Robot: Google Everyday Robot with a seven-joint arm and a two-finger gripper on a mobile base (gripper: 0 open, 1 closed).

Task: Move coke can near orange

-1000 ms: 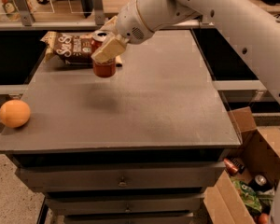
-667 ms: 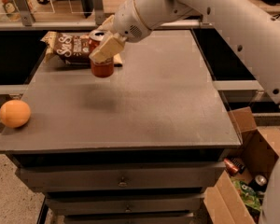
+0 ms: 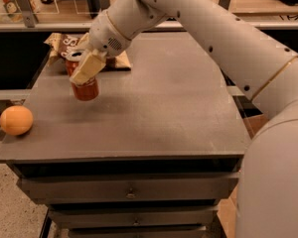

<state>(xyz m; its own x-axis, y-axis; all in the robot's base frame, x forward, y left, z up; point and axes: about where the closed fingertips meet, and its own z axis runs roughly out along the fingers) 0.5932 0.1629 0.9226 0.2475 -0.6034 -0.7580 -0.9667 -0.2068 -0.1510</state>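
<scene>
My gripper is shut on the red coke can and holds it tilted a little above the grey table, left of the middle. A cream fingertip covers most of the can's side; its silver top shows at the upper left. The orange sits at the table's front left corner, apart from the can, to the left and nearer the front.
A brown and cream snack bag lies at the back left of the table, just behind the can. The white arm reaches in from the upper right. Drawers run below the tabletop. Railings stand behind the table.
The gripper has carried the can left and toward the front, away from the snack bag and closer to the orange. The orange has not moved.
</scene>
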